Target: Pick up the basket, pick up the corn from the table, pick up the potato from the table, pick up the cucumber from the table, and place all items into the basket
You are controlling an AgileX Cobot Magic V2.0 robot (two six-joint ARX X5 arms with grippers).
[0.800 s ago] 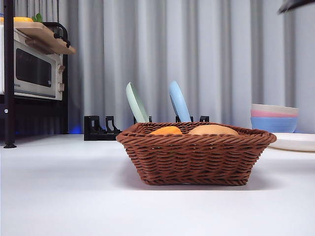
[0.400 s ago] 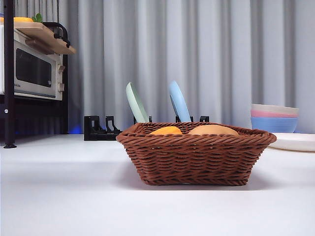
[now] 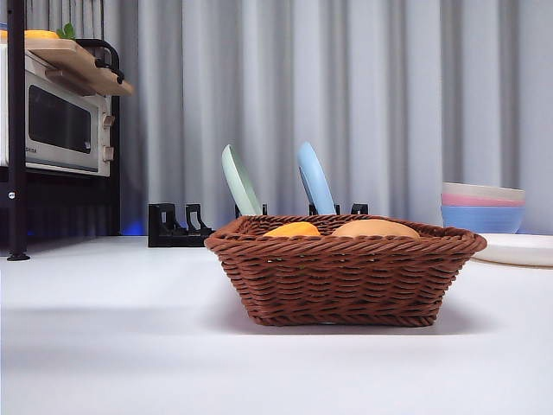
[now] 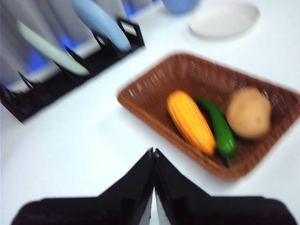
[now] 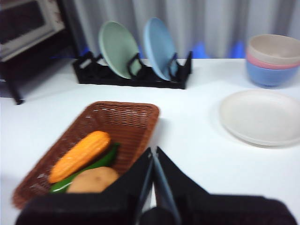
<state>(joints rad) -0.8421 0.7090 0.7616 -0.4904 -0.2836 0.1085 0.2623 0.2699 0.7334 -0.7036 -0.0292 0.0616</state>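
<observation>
white table [image 3: 104,346], w/ basket [image 3: 341,277], black plate rack [image 3: 177,226], stacked bowls [image 3: 481,207], white plate [image 3: 518,249]

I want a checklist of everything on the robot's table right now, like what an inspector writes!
Surface: white table, smooth, no spills seen.
Job's things: basket stands on the table; corn, cucumber and potato all lie inside it, cucumber between the other two.
Clutter: black rack with a green plate and a blue plate on edge; stacked bowls; white plate lying flat.
Grippers: left gripper shut, holding nothing, above the table beside the basket; right gripper shut, holding nothing, beside the basket.
Cables: nothing seen.
Surroundings: grey curtain; oven on a dark stand.
</observation>
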